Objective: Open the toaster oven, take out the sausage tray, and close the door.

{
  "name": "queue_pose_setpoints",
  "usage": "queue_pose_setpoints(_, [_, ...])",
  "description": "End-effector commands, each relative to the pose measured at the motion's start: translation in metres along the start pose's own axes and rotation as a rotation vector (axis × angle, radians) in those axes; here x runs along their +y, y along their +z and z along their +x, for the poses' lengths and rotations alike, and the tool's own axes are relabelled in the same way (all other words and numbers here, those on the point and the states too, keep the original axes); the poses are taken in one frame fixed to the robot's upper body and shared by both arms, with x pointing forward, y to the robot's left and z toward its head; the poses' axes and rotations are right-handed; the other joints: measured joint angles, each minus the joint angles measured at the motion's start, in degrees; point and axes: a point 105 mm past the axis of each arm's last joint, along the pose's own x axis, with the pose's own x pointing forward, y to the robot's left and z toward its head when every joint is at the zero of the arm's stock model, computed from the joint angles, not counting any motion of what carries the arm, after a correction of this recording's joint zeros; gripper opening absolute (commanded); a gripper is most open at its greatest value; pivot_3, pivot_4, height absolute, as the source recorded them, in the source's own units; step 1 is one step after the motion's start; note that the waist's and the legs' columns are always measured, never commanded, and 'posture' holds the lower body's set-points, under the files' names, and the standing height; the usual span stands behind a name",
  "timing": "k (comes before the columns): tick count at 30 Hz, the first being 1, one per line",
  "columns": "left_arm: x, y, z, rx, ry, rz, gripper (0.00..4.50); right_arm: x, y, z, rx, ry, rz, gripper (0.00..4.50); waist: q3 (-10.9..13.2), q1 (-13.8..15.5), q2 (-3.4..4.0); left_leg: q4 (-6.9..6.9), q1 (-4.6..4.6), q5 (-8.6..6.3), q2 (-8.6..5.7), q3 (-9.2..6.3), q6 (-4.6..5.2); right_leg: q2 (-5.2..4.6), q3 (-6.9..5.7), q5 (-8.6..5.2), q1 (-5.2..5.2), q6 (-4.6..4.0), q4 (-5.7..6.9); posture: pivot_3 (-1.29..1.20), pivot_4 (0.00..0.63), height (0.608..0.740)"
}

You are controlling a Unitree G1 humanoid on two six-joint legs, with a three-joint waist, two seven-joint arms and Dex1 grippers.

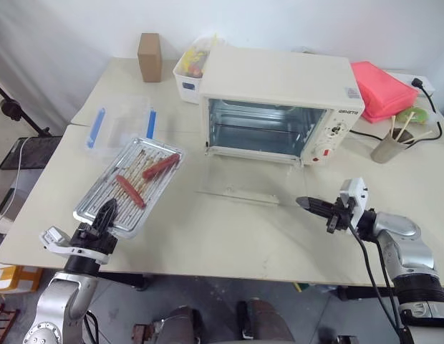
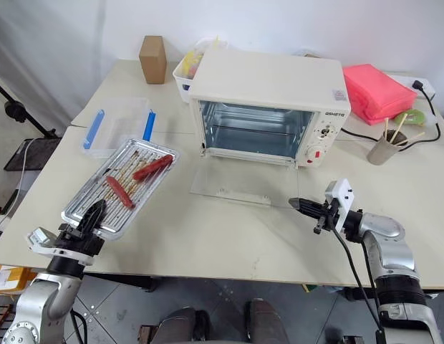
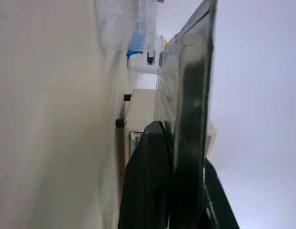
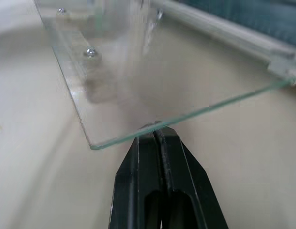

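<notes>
The cream-white toaster oven (image 1: 279, 79) stands open at the back of the table. Its door (image 1: 243, 183), a clear glass panel, is folded down in front of it, clear of the table. The silver sausage tray (image 1: 132, 183), with two red sausages (image 1: 161, 166) on it, is held up over the table's left. My left gripper (image 1: 106, 211) is shut on the tray's near edge; in the left wrist view the tray's rim (image 3: 191, 71) runs between the black fingers (image 3: 148, 181). My right gripper (image 1: 302, 203) is shut with nothing in it. Its tips (image 4: 155, 129) sit just under the door's near right edge (image 4: 138, 71).
A clear plastic box with blue clips (image 1: 118, 125) lies behind the tray. A cardboard box (image 1: 149, 56) and a white container (image 1: 190, 72) stand at the back. A pink box (image 1: 379, 89), a cup of sticks (image 1: 390, 147) and a black cable are at the right.
</notes>
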Motion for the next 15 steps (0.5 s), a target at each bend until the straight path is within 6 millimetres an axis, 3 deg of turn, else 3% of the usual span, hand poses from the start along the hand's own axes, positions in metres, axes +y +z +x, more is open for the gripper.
queue_pose_setpoints(1, [-0.017, -0.001, -0.002, -0.007, -0.083, 0.013, 0.00, -0.002, 0.045, -0.004, -0.167, -0.061, -0.044, 0.04, 0.00, -0.02, 0.00, 0.00, -0.01, 0.00, 0.00, 0.00, 0.00, 0.00, 0.00, 0.00, 0.00, 0.00, -0.01, 0.00, 0.150, 0.740])
queue_pose_setpoints(7, [-0.011, -0.007, -0.004, 0.056, -0.038, 0.036, 0.00, -0.010, 0.099, -0.004, -0.338, -0.163, -0.136, 0.04, 0.00, -0.04, 0.01, -0.02, -0.01, -0.02, 0.00, -0.02, -0.01, 0.01, -0.02, 0.00, 0.03, 0.00, -0.06, 0.00, 0.150, 0.740])
queue_pose_setpoints(11, [-0.006, -0.020, 0.006, 0.167, -0.029, 0.031, 0.00, -0.001, 0.128, -0.007, -0.427, -0.103, -0.155, 0.04, 0.00, 0.04, 0.00, -0.05, -0.03, -0.03, 0.00, -0.06, 0.00, 0.00, -0.06, 0.00, 0.04, 0.00, -0.11, 0.00, 0.150, 0.740])
queue_pose_setpoints(12, [-0.005, -0.023, 0.008, 0.196, -0.025, 0.030, 0.00, 0.002, 0.131, -0.009, -0.443, -0.088, -0.166, 0.04, 0.00, 0.19, 0.00, -0.06, -0.03, -0.03, -0.01, -0.06, 0.01, 0.00, -0.06, 0.00, 0.04, 0.00, -0.15, 0.00, 0.150, 0.740])
queue_pose_setpoints(15, [0.001, -0.036, 0.015, 0.323, -0.013, 0.027, 0.00, 0.010, 0.104, -0.018, -0.269, -0.005, -0.233, 0.20, 0.00, 0.72, 0.01, -0.08, -0.10, -0.07, -0.02, -0.15, 0.07, -0.01, -0.15, 0.02, 0.11, 0.03, -0.34, 0.00, 0.150, 0.740])
